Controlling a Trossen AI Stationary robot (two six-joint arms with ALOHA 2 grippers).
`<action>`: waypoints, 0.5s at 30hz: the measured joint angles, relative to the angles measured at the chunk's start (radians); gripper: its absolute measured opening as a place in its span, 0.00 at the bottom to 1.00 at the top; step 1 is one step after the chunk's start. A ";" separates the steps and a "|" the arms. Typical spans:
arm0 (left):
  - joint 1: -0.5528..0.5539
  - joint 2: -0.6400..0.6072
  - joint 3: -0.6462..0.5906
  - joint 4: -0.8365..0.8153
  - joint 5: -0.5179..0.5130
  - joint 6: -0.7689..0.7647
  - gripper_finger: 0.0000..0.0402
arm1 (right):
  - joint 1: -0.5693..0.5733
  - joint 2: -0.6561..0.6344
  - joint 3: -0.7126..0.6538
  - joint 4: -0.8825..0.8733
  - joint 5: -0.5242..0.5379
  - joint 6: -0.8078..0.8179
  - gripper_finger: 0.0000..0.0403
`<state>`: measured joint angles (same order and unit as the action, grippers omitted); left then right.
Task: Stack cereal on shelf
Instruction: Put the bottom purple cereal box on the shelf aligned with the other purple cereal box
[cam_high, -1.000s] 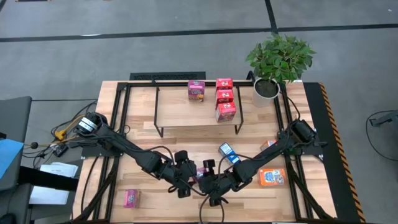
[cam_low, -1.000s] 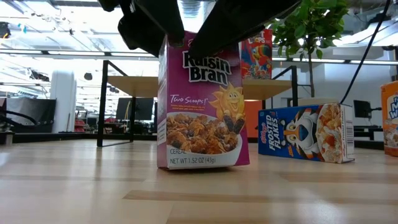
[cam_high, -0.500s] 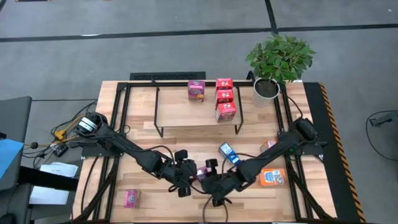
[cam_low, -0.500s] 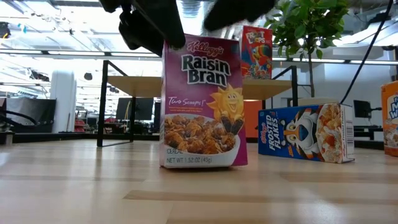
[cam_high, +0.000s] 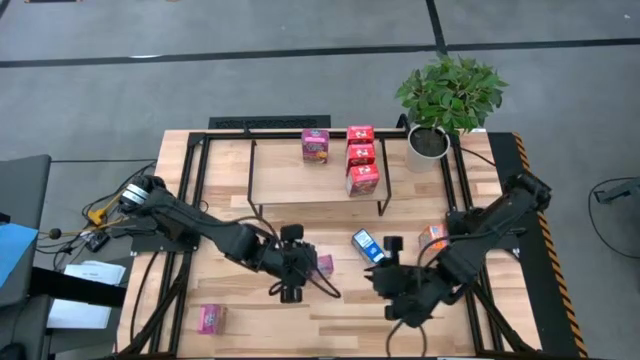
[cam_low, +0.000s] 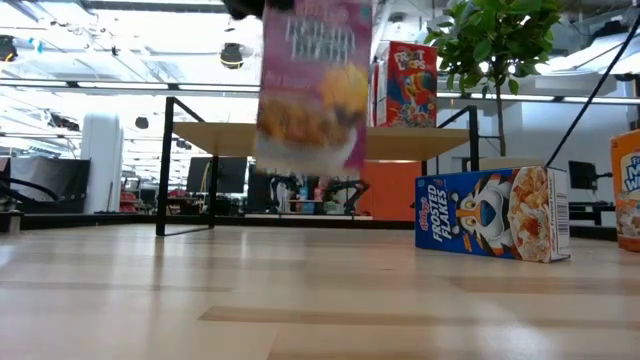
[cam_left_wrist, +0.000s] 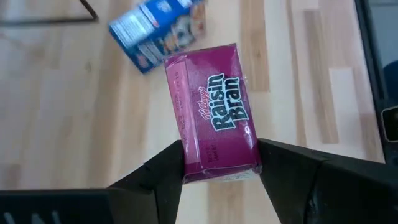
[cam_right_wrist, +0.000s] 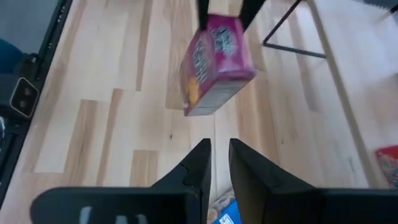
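Lifted clear of the bench (cam_high: 220, 300) since a second ago, when it stood on the wood between both arms, a magenta Raisin Bran box (cam_low: 312, 85) now hangs in the air, pinched at its end between the fingers of the left claw (cam_left_wrist: 221, 163). Meanwhile the right claw (cam_right_wrist: 215, 163) has drawn up and away to the right and grasps nothing, its fingers nearly together. On the shelf (cam_high: 275, 178) at the far side, another magenta box (cam_high: 316, 145) stands beside a row of three red boxes (cam_high: 361, 158). A blue Frosted Flakes box (cam_low: 492, 213) lies on its side on the bench between the shelf and the right arm, close to the raised box. An orange box (cam_low: 628, 190) stands at the right edge in the low view, and a third magenta box (cam_high: 210, 318) lies near the front left corner. A potted plant (cam_high: 445, 100) stands at the far right corner, just beside the shelf's right end. Cables loop above the wood from both arms.
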<state>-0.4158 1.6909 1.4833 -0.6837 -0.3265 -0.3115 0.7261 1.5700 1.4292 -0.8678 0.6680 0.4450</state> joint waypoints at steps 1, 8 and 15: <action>0.010 -0.011 0.020 -0.029 0.000 0.016 0.43 | 0.005 -0.007 0.000 -0.001 0.008 0.000 0.19; 0.107 -0.144 0.142 -0.160 -0.076 0.193 0.43 | 0.020 -0.018 0.000 -0.075 0.017 0.000 0.17; 0.344 -0.298 0.195 -0.198 -0.047 0.435 0.43 | -0.006 -0.012 0.000 -0.083 0.013 -0.007 0.16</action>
<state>-0.0718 1.3928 1.6779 -0.8814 -0.3732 0.1239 0.7202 1.5578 1.4292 -0.9511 0.6814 0.4376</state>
